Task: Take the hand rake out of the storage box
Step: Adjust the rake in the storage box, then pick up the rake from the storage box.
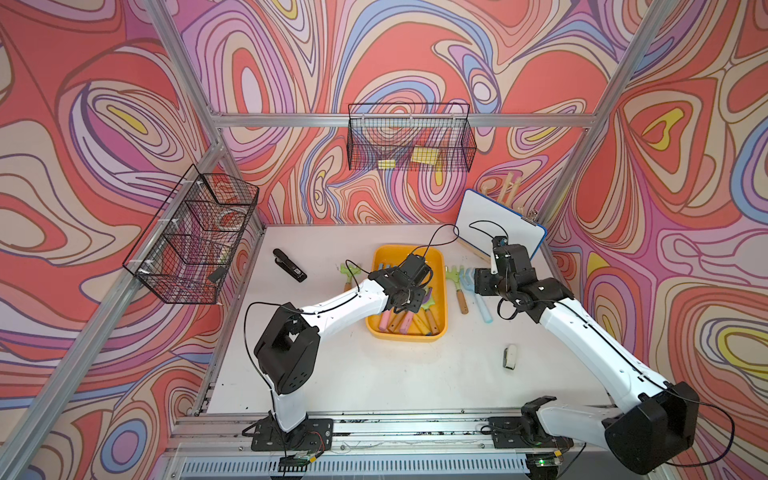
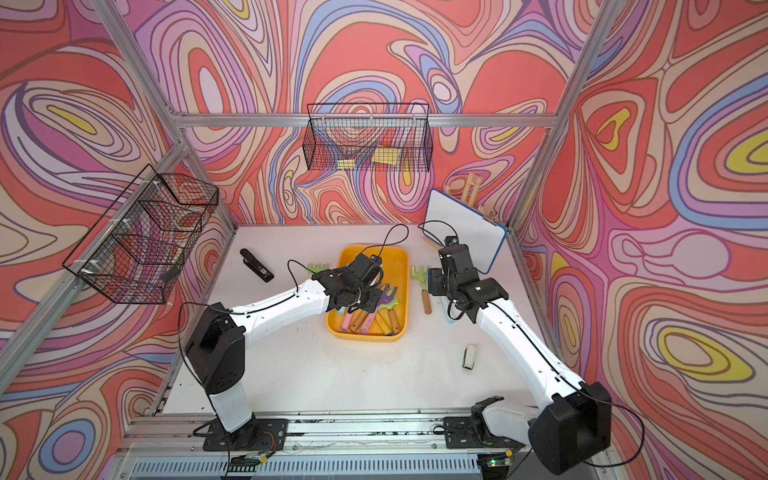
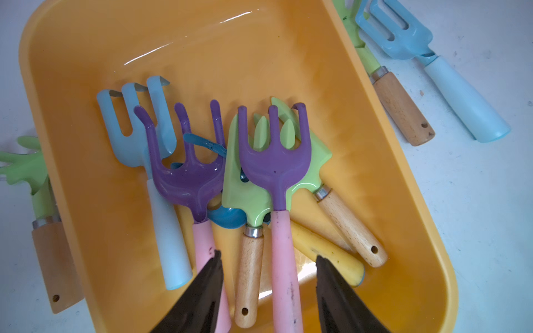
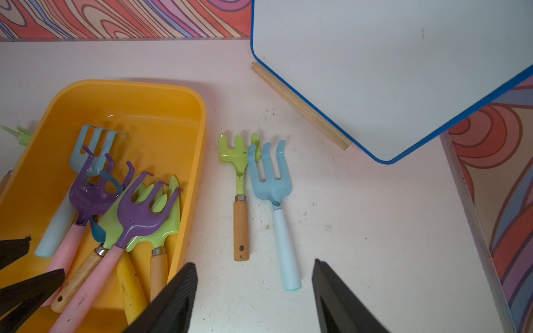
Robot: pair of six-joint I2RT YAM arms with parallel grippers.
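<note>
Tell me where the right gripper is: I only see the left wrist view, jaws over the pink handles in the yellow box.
Observer: The right gripper hangs open over the table beside the storage box, above the green rake and blue rake lying outside it.
Operator: Anything on my side to avoid?
Observer: A black stapler lies on the table, on your side, apart from the box.
Operator: And nearer the bases?
Observer: A small white object lies on the right gripper's side.

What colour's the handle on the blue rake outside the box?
Pale blue handle, lighter than its head; clearest in right wrist view.
</note>
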